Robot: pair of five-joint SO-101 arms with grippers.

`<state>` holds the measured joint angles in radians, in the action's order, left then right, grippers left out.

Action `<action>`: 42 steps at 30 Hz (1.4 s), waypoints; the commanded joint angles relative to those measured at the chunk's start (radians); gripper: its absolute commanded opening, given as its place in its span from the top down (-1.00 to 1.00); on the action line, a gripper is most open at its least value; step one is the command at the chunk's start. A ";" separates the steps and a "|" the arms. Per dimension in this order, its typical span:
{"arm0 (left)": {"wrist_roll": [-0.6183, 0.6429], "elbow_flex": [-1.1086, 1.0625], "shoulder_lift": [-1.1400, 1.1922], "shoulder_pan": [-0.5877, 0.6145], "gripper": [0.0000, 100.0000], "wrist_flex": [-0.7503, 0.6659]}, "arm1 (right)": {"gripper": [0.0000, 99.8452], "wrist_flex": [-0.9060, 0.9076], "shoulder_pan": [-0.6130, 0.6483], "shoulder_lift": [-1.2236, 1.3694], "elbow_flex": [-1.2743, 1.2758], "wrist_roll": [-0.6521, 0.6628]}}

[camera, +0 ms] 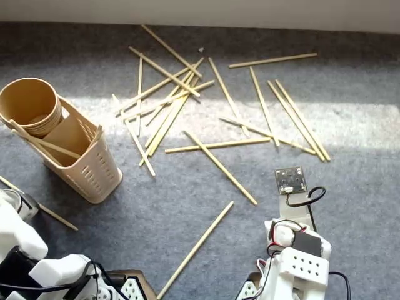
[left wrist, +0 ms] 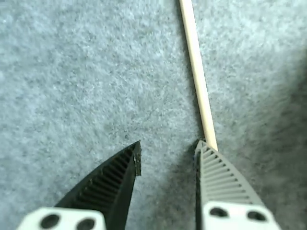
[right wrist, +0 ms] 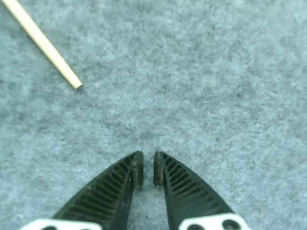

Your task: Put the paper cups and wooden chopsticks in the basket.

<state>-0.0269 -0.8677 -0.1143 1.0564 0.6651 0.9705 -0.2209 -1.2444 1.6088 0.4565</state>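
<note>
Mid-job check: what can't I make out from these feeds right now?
1. High view: how many paper cups sit nested in the basket; each hides the next.
2. Left wrist view: whether the chopstick touches the left gripper; a finger hides its near end.
3. Right wrist view: the second chopstick's length; the picture's edge cuts it off.

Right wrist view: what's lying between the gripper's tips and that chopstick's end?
Bare grey carpet separates the right gripper and chopstick, per the right wrist view.
</note>
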 commanded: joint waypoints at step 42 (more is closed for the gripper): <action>0.091 0.013 0.005 -0.130 0.68 -0.060 | 0.88 -0.022 0.013 0.010 0.002 0.011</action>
<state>0.0621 -0.8048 -0.1051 0.9429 0.7035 0.9705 -0.2209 -1.2444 1.6088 0.4565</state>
